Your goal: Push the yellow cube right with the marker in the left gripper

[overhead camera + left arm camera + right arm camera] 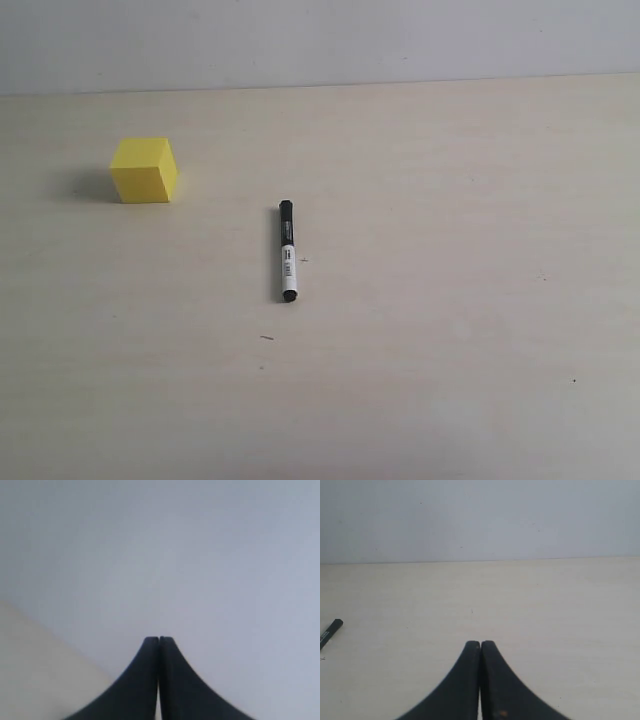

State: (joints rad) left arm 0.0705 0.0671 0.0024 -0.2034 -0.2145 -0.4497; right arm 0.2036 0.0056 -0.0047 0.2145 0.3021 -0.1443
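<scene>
Black-capped and unheld, the marker [287, 250] lies on the table [470, 340], the yellow cube [144, 170] sits farther back to its left, and the left gripper [158, 639] is pinched together on nothing, so a clumsy grab could roll the slim pen away.

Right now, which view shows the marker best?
Exterior view: the whole marker lies in plain sight on the table. Right wrist view catches only one end at the frame edge; left wrist view shows none.

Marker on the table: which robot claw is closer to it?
Probably right. The right gripper faces the table with the marker in its view; the left gripper faces mostly wall, marker out of sight.
</scene>
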